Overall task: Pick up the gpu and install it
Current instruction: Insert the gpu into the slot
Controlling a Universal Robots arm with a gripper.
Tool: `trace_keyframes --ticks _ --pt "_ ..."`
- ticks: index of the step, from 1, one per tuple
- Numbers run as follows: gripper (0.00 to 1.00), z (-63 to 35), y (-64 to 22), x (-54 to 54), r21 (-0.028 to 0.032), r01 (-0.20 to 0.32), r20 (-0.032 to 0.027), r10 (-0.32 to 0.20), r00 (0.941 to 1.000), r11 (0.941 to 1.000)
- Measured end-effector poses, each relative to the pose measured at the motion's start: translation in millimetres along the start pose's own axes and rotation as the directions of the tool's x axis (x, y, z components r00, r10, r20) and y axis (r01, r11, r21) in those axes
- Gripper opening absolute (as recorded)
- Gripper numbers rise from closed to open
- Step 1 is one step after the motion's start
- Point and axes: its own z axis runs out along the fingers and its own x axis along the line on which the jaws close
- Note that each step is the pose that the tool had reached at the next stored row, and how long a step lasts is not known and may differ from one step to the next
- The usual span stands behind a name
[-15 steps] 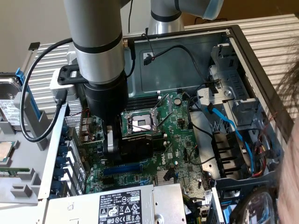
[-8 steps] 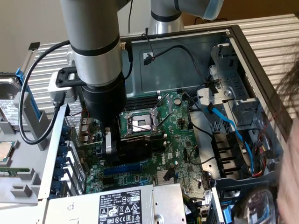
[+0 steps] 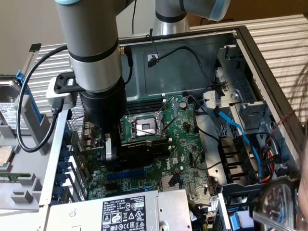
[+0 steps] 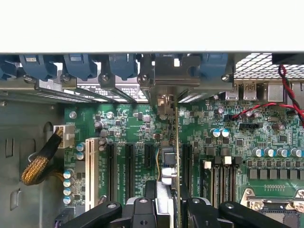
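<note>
Open computer case (image 3: 240, 43) lies on its side, motherboard (image 3: 185, 144) exposed, arm reaching down into it. Install step in hand: tool (image 4: 167, 205) clenched on the gpu (image 4: 167, 142), held edge-on over the expansion slots (image 4: 129, 166), bracket up by the rear slot openings. Next needs card edge lined with slot, straight press down.

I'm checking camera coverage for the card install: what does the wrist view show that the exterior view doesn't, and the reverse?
Wrist view alone: the tool closed on the small green gpu card, held edge-on above the black expansion slots, with the blue slot latches ahead. Exterior view alone: the grey power supply and the blue cable. Both share the large green motherboard.
</note>
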Motion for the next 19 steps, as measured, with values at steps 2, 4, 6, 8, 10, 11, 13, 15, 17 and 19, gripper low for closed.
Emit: trace_keyframes --ticks 2,4,6,8,10,11,13,15,17,19 --pt "0.29 0.0 0.0 0.0 -0.0001 0.000 -0.0001 0.000 1.0000 1.0000" --pt "0.29 -0.1 0.2 0.0 -0.0002 0.000 -0.0002 0.000 1.0000 1.0000" --pt "0.29 0.0 -0.2 0.0 -0.0002 0.000 0.0011 0.000 1.0000 1.0000" --pt "0.29 0.0 -0.9 0.1 -0.0003 0.000 0.0033 0.000 1.0000 1.0000" --pt "0.29 0.1 -1.4 0.0 -0.0002 0.000 0.0070 0.000 1.0000 1.0000" --pt "0.29 0.0 -1.8 0.1 -0.0004 -0.001 0.0095 0.001 1.0000 1.0000" --pt "0.29 0.0 -2.1 0.3 -0.0004 -0.001 0.0135 0.001 0.9999 1.0000" --pt "0.29 0.0 -2.1 0.6 -0.0004 -0.002 0.0141 0.002 0.9999 1.0000" --pt "0.29 0.0 -2.2 0.6 -0.0003 -0.002 0.0142 0.002 0.9999 1.0000" --pt "0.29 0.1 -2.2 0.6 -0.0003 -0.002 0.0143 0.002 0.9999 1.0000"
